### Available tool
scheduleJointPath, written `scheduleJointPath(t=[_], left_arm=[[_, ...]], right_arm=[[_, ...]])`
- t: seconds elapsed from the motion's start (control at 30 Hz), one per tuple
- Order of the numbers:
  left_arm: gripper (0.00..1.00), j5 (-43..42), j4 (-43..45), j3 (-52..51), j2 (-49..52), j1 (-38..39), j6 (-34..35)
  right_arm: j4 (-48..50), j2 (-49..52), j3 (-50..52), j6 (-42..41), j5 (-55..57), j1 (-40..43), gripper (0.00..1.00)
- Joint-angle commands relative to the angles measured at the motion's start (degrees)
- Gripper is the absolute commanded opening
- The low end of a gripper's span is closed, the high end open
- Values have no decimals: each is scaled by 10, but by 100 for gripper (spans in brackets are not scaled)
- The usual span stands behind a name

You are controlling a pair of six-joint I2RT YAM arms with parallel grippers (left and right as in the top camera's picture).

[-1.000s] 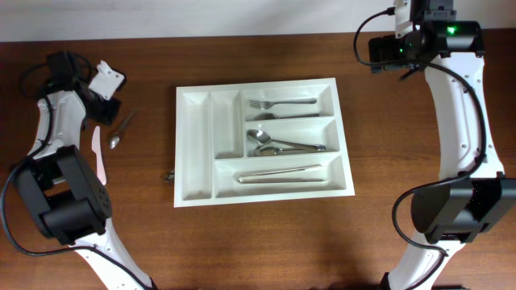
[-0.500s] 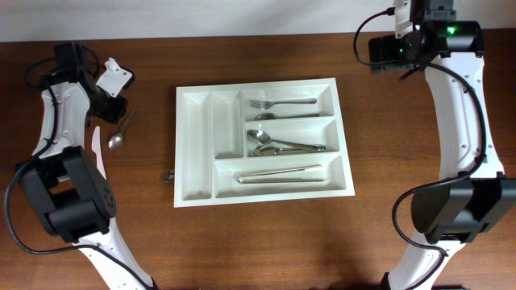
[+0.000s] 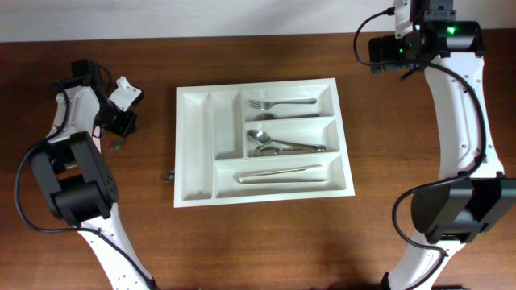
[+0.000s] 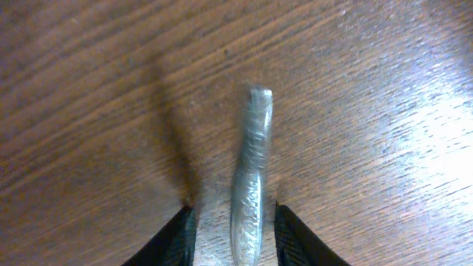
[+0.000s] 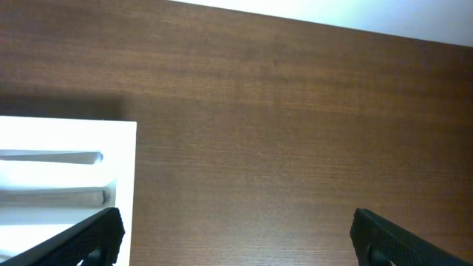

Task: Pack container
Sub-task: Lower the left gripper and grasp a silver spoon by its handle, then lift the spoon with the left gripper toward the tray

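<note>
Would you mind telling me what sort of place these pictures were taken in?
Probably a robotics lab bench rather than a real kitchen: two white-and-black robot arms flank a brown wooden table, where a large white plastic cutlery tray holds metal forks and spoons.

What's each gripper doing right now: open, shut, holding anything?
Left gripper: open, fingers either side of a metal utensil handle, not clamped on it.
Right gripper: open wide, empty.

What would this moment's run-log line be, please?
left fingers: open, straddling utensil handle on table | right fingers: open, empty | container: long slots hold cutlery, narrow slots bare
</note>
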State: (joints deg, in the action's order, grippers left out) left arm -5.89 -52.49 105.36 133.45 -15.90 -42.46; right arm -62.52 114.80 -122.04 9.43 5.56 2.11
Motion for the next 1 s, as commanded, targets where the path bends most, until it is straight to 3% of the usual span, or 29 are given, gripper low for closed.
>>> scheduleJointPath(t=[0.0,0.07,0.17,0.97], left_arm=[[22,-3,-2,2,18,-2,9],[9,-3,-2,2,18,-2,9],[2,-3,-4,2,18,-2,9],[2,-3,-22,2,18,-2,8]], right_arm=[[2,-5,-10,-3,5,1,99],[2,-5,-10,-3,5,1,99],[2,-5,-10,-3,5,1,99],[2,-5,-10,-3,5,1,99]])
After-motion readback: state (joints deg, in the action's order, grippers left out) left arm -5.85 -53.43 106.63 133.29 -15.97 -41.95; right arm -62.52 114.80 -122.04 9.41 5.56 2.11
